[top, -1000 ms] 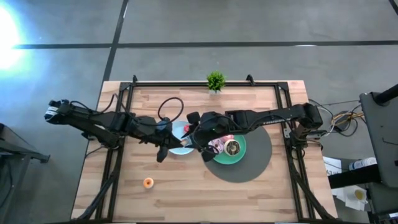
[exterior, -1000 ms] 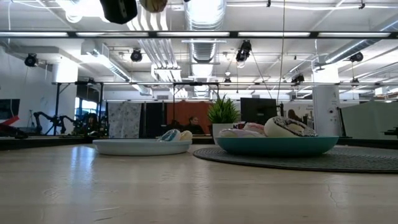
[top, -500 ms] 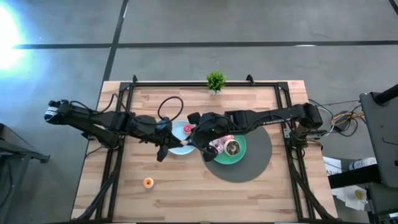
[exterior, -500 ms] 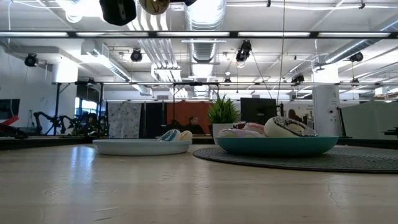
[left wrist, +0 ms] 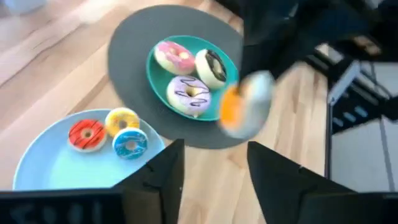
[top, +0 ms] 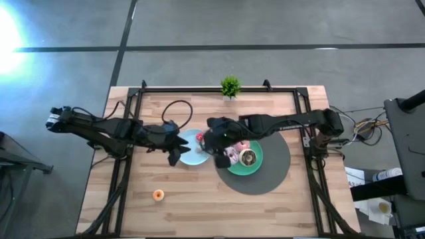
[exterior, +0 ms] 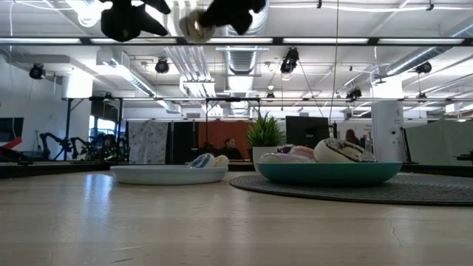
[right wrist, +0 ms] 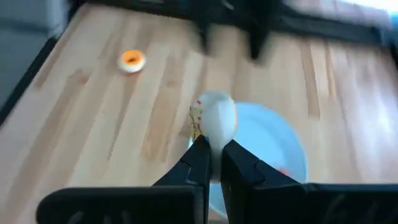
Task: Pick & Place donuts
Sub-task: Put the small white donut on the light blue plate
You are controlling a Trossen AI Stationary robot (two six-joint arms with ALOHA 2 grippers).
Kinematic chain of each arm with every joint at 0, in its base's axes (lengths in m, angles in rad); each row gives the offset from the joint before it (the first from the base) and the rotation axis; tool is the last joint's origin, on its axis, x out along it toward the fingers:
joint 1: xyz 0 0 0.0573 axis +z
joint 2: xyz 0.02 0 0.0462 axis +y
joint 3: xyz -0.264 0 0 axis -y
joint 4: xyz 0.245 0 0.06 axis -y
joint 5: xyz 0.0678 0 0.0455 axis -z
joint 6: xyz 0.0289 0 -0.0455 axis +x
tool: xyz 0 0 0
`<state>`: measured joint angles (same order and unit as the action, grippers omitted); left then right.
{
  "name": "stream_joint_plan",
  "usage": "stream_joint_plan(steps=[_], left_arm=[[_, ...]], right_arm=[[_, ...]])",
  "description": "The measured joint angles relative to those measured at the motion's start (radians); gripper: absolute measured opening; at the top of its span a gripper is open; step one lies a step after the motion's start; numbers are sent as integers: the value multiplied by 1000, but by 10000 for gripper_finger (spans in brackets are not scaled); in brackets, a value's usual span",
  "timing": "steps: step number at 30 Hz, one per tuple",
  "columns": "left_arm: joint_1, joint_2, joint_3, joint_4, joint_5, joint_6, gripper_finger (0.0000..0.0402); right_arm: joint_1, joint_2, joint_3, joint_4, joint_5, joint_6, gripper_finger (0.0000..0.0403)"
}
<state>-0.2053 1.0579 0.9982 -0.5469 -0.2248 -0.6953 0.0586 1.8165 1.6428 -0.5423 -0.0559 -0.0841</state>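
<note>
- Donut (right wrist: 214,121), a small pale one with an orange face, is pinched on edge in the right gripper (right wrist: 213,152), in the air above the blue plate (left wrist: 56,168). The narrow grip across the ring probably keeps it from swinging on the way down.
- Red donut (left wrist: 86,134), yellow donut (left wrist: 121,120) and blue-iced donut (left wrist: 130,144) lie together on the blue plate, so the minis seem to be gathered there.
- Three bigger donuts, pink (left wrist: 175,57), chocolate (left wrist: 211,65) and pale (left wrist: 189,96), sit on the green plate (left wrist: 151,74) just beside the blue plate, on a dark mat (left wrist: 124,56).
- One orange donut (top: 158,194) lies on the bare wood, well apart from the blue plate; it looks like the next to fetch.
- Right arm reaches across the green plate to the blue plate's edge, wrist tipped down.
- Left gripper (left wrist: 214,149) hovers at the blue plate's far side, fingers partly open and empty, wrist angled toward both plates.
</note>
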Motion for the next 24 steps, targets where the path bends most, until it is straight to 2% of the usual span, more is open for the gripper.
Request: stream_joint_plan(steps=[3,8,10,15,18,24], left_arm=[[-55,-35,1,-5,-75,-40,153],[-214,-96,12,-6,-308,-59,145],[-282,-119,20,-6,-408,-73,141],[-415,-149,22,-10,-608,-116,136],[-459,-155,22,-10,-667,-140,135],[-485,-147,22,-10,-694,-154,135]], right_arm=[[-42,38,0,-1,-21,179,14],[-108,151,35,0,-113,401,13],[-130,211,65,-2,-172,447,13],[-158,353,209,-12,-212,478,13],[-171,447,344,-109,-219,478,13],[-200,634,593,-322,-215,451,13]])
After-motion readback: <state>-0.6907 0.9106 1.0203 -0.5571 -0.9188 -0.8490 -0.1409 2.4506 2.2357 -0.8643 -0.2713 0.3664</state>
